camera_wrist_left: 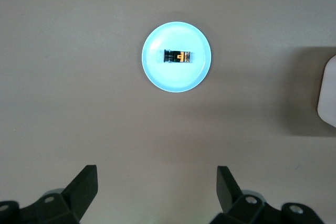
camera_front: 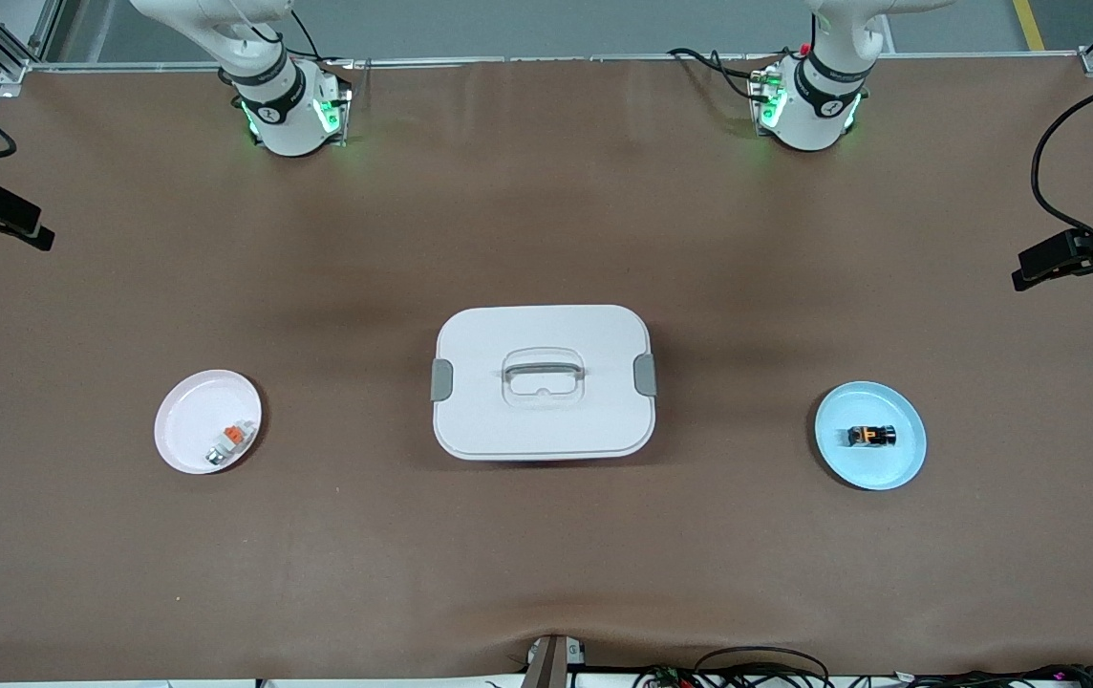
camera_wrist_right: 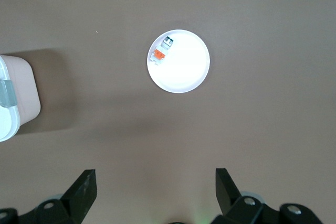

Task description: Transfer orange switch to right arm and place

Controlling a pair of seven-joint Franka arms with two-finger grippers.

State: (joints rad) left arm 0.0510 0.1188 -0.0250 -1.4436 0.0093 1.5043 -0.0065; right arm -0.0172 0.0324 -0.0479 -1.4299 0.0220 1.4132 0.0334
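Front view: the orange switch (camera_front: 870, 436) lies on a blue plate (camera_front: 902, 468) at the lower right of the frame, toward the left arm's end of the bench (camera_front: 546, 573); a grey-white part (camera_front: 228, 443) sits on a white plate (camera_front: 185, 420) at the lower left, and a closed white box (camera_front: 544, 382) with a handle occupies the centre, between the two plates. Only the arm bases appear along the top edge, so both arms are judged to be waiting high above the bench, the task not yet begun. Left wrist view: the left claw (camera_wrist_left: 157, 184) hangs well above the bench with its fingers wide apart and empty; the switch is centred in the upper middle of the frame, a layout that suits a straight descent onto it. Right wrist view: the right claw (camera_wrist_right: 156, 184) likewise hangs with fingers spread and empty, above bare bench near the white plate, plausibly the destination once the handover is made.
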